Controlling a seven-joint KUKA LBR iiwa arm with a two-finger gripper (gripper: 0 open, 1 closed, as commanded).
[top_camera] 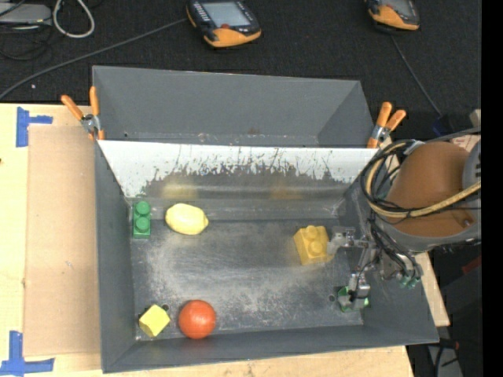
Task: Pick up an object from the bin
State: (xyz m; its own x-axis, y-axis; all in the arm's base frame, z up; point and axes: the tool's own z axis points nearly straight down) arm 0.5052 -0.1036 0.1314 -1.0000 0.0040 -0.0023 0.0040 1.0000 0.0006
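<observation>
**Bin pick: approach stage, nothing grasped**

Claw (pixel 353 293): low by the right wall of the bin (pixel 236 116). I cannot tell whether it is apart or together.
Nearest candidate: yellow studded brick (pixel 311 244), just up-left of the claw, not touching.
Others, well apart at left: yellow oval (pixel 186 219), green block (pixel 141 218), yellow cube (pixel 154 320), red ball (pixel 197 319).
Next, I judge: centre over the brick, then descend astride it.
Markings: none legible.

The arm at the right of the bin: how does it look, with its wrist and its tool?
A rounded orange-brown cover wraps the wrist. Black and pale yellow cables loop beside it in a thick bundle. Past them comes the tool, a slim grey metal piece with small green parts near its tip. I can make out no markings on it.
</observation>
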